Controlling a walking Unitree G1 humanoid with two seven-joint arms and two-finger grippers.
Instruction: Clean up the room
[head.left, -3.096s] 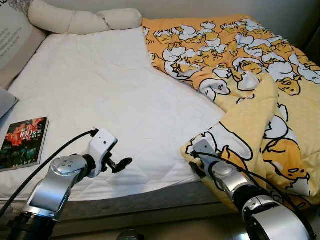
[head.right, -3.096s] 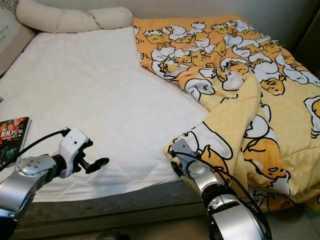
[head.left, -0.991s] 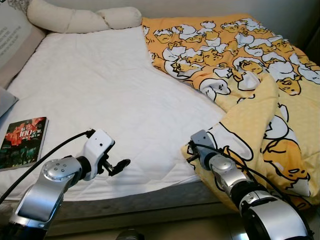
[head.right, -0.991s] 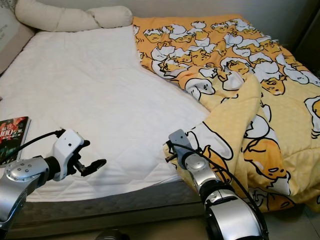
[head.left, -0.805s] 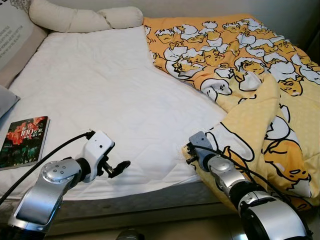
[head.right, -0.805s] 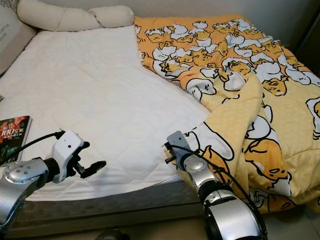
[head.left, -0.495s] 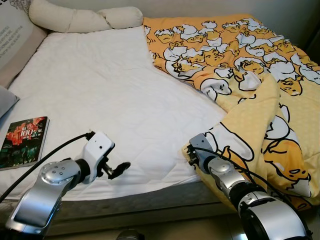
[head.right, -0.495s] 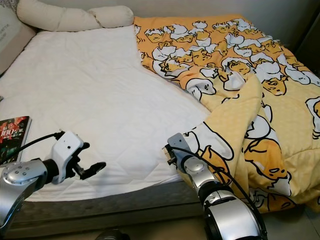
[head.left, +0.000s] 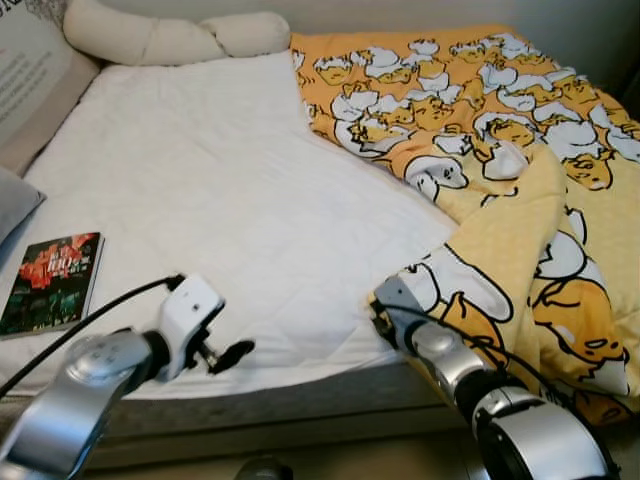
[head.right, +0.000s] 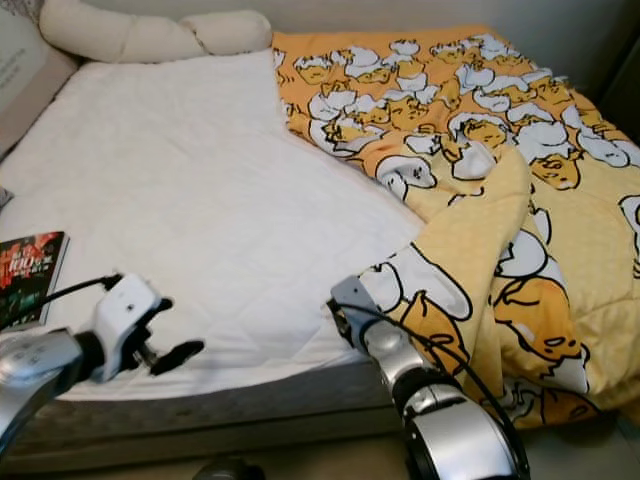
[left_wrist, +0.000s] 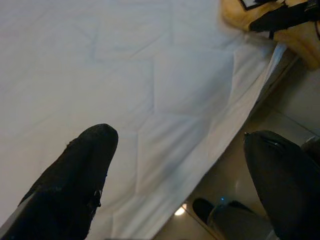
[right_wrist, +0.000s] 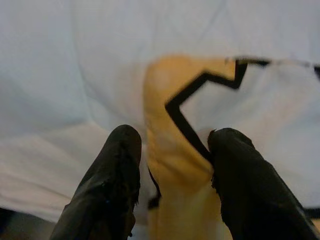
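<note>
Bed-making step: right gripper (right_wrist: 172, 165) jaws straddle the blanket (head.left: 520, 230) corner, not yet clamped. Left gripper (left_wrist: 182, 175) jaws apart over the bed (head.left: 220, 190). Next: pinch, pull across.

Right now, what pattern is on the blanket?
Orange-yellow blanket with white-and-yellow cartoon figures outlined in black; clearest in the left eye view.

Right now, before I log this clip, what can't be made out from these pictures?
- Book title: too small and blurred in the left eye view.
- Right pincer: its fingers straddle the blanket corner, but a firm pinch cannot be told.
- Cushion at the bed's left: cut off by the frame edge.
- Dark object on the floor: blurred in the left wrist view.
</note>
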